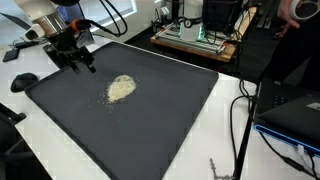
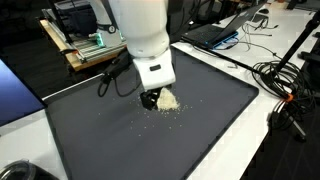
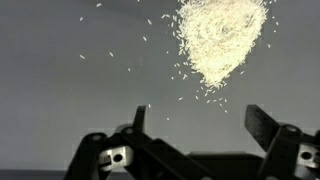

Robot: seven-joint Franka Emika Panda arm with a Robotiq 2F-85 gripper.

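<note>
Item 1 — jaws: spread to full width, nothing between them, nothing held. They are poised well above the mat, with the fingertips clear of every grain.

Item 2 — loose grains: thin scatter on the mat, just ahead of the jaws.

Item 3 — rice heap: pale, compact mound near the mat's middle, ahead of the jaws and off to one side, untouched.

Item 4 — table: white, carries the mat; cables and a laptop lie beyond.

Step, as judged: approach, no contact yet. The next move calls for centring the jaws on the heap and lowering gently, lest grains scatter.
</note>
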